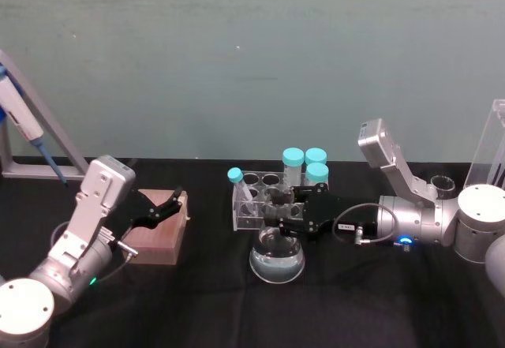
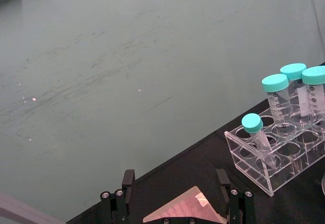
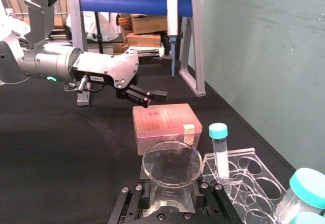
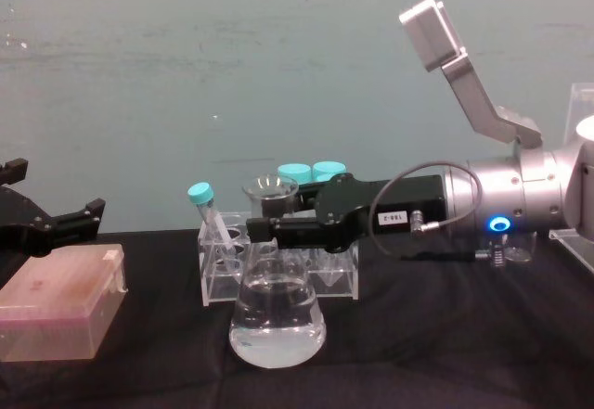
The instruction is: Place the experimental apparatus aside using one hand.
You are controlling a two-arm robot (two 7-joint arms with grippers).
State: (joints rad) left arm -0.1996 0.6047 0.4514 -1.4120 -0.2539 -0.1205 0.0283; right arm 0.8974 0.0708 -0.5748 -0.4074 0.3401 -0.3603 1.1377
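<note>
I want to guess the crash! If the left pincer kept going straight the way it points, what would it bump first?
Probably the back wall: the left pincer points across the pink tip box toward it, though depth is unclear.

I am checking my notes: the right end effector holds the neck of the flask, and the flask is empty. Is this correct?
Not quite. The right end effector does hold the flask by the neck, but the flask is not empty: the chest view shows clear liquid in its lower part.

Flask (image 1: 277, 261) neck hidden by right gripper (image 1: 278, 223); beaker (image 1: 443, 183) possibly half-occluded.
</note>
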